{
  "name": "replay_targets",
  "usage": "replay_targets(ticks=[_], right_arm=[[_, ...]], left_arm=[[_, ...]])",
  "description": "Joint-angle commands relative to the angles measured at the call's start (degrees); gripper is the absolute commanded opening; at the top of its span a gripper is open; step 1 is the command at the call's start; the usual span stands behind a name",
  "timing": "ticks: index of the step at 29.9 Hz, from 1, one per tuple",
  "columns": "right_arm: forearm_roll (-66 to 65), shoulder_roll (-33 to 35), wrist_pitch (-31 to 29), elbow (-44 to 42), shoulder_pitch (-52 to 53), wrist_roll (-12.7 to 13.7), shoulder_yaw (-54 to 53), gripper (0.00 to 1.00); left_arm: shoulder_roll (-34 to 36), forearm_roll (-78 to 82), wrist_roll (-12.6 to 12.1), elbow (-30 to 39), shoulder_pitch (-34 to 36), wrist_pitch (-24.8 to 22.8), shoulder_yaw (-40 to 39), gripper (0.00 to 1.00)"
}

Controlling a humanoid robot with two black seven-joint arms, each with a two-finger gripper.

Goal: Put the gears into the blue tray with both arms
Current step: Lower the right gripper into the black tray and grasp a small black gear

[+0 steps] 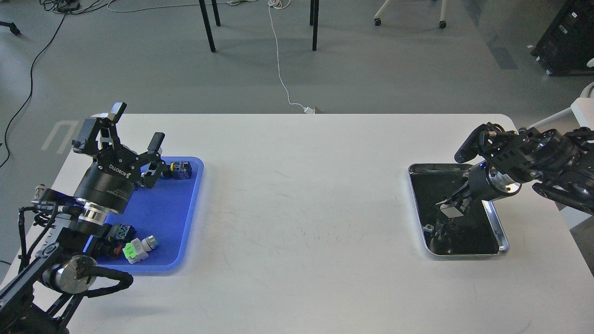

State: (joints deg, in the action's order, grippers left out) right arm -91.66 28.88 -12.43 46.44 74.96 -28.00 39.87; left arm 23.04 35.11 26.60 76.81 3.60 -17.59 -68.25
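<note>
Left end effector [138, 125] gapes above blue tray [192, 208] holding several components [139, 248].

A white table [306, 208] with rounded corners stands on a smooth grey floor [139, 60]. Beyond it rise thin black furniture legs [207, 28], and a white cable [278, 60] trails across to a small plug [310, 110]. Black cables [32, 60] snake at left; a black wheeled case [566, 39] sits far right.
</note>
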Motion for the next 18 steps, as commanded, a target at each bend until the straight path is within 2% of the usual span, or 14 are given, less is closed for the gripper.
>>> replay_targets(ticks=[1, 12, 18], right_arm=[[0.1, -0.4, 0.3, -0.8, -0.4, 0.0, -0.1, 0.71], [0.1, -1.2, 1.4, -1.7, -1.3, 0.0, 0.0, 0.57], [0.1, -1.1, 1.4, -1.9, -1.5, 0.0, 0.0, 0.55]], left_arm=[[-0.1, 0.0, -0.1, 0.0, 0.0, 0.0, 0.1, 0.98], [-0.1, 0.0, -0.1, 0.0, 0.0, -0.1, 0.1, 0.98], [-0.2, 0.0, -0.1, 0.0, 0.0, -0.1, 0.1, 0.98]])
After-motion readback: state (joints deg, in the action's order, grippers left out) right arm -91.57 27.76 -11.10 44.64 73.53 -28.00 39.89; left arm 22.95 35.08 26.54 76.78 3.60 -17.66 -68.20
